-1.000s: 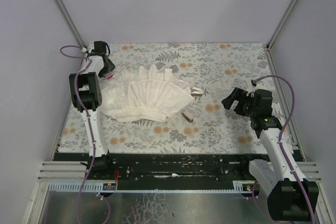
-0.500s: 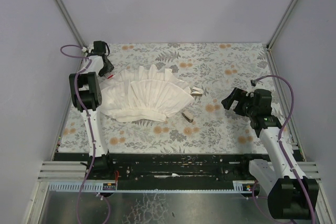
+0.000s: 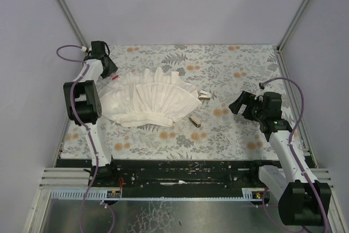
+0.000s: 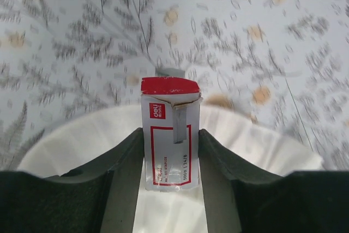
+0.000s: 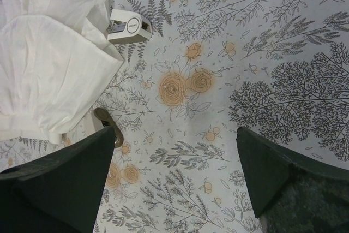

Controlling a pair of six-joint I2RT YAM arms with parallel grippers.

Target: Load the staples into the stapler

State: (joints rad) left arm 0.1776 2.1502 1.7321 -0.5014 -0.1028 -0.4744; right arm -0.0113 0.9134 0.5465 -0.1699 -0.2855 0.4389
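1. Left arm [image 3: 82,102]: the largest change. Its elbow has swung outward and its wrist has drawn back toward the far-left corner of the surface [image 3: 245,64]. The white pleated cloth [image 3: 152,102] lies under and just behind the left jaws.
2. Left jaws: clenched on the red box [image 4: 170,151], one finger [image 4: 125,167] against each long side. The box points forward out of the jaws, and the patterned surface shows beyond its far end. It appears to be lifted off the cloth, though I cannot confirm the height.
3. Box end: the red flap is torn open. The silvery staple strip [image 4: 180,124] shows in the slot, not yet drawn out.
4. Right arm [image 3: 278,135]: hardly shifted. Right jaws are spread wide with nothing between them, hovering over bare surface.
5. Stapler [image 3: 194,120]: lies flat on the surface, just beyond the right jaws' left-side finger [image 5: 60,178] and well apart from the left jaws.
6. Small pale grey object [image 5: 128,25]: sits ahead of the right jaws at the cloth edge. Identity unclear.
7. Reading: the staples are secured and the carry is under way. Loading has not begun, since the stapler is untouched and the strip is in its box.
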